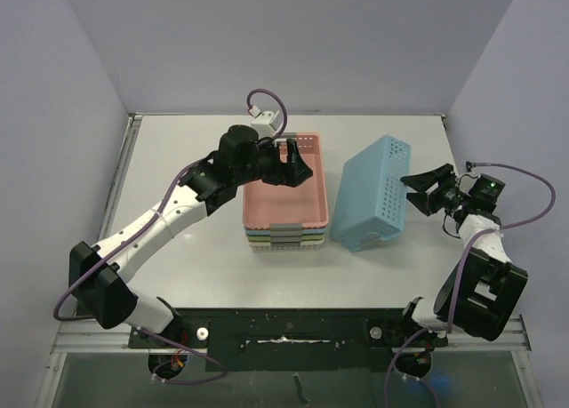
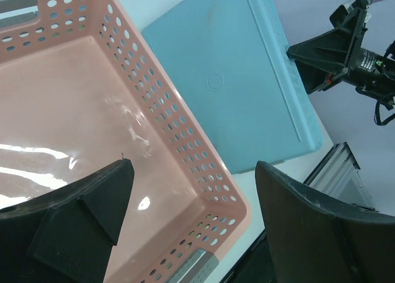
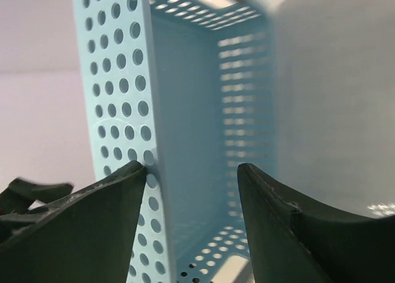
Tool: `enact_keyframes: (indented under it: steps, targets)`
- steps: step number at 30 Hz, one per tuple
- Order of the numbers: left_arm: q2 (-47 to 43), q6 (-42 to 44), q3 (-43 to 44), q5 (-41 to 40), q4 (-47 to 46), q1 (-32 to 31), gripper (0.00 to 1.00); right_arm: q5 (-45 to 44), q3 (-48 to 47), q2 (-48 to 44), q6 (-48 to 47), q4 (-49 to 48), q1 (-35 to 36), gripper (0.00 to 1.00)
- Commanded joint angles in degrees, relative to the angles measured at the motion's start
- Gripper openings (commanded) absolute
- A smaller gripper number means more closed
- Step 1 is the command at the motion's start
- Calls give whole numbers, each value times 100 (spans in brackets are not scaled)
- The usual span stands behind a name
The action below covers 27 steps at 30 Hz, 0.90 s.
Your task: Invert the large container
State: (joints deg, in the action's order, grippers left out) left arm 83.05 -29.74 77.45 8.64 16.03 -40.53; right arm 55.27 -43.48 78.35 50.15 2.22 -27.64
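Observation:
The large light-blue perforated container [image 1: 373, 193] stands tilted on its long side right of centre, its smooth bottom facing up and left. It also shows in the left wrist view [image 2: 234, 79]. My right gripper [image 1: 420, 188] is open at its right-hand rim. In the right wrist view [image 3: 191, 167] the left fingertip [image 3: 133, 178] touches the edge of the holed wall [image 3: 117, 79], and the hollow inside [image 3: 203, 110] faces the camera. My left gripper [image 1: 298, 165] is open and empty above the far right part of the pink basket [image 1: 284, 199], also seen from the left wrist [image 2: 194, 166].
The pink basket [image 2: 74, 98] tops a stack of several nested baskets [image 1: 284, 239] in the middle of the white table [image 1: 178, 159]. The blue container lies close beside the stack's right side. The table's right edge runs under my right arm [image 1: 471, 248].

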Motion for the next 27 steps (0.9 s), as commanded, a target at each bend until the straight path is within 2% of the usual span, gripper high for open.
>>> enact_keyframes:
  steps: [1, 6, 8, 10, 13, 16, 20, 25, 27]
  targets:
    - [41, -15, 338, 160, -342, -67, 80, -866, 208, -192, -711, 1128, -365, 61]
    - [70, -32, 316, 173, -377, -121, 80, -1751, 86, -327, -876, 1853, -710, 62]
    - [69, -32, 305, 178, -388, -128, 80, -1783, 33, -369, -871, 1883, -743, 63]
    - [80, -37, 312, 189, -401, -131, 80, -1841, -100, -518, -913, 1958, -703, 66]
    - [84, -34, 313, 197, -425, -139, 80, -2497, -620, -891, -1241, 2399, -397, 70]
    - [88, 49, 324, 162, -382, -135, 80, -3088, -1186, -1329, -1532, 2814, 393, 76]
    - [61, 216, 399, 26, -190, -93, 80, -3723, -1476, -1889, -1602, 2848, 2202, 86]
    - [-186, 297, 505, -416, 314, 174, 80, -4445, -1254, -2153, -1166, 3549, 4119, 88]
    - [-337, 247, 517, -585, 591, 515, 80, -4694, -1128, -2286, -824, 3926, 4820, 88]
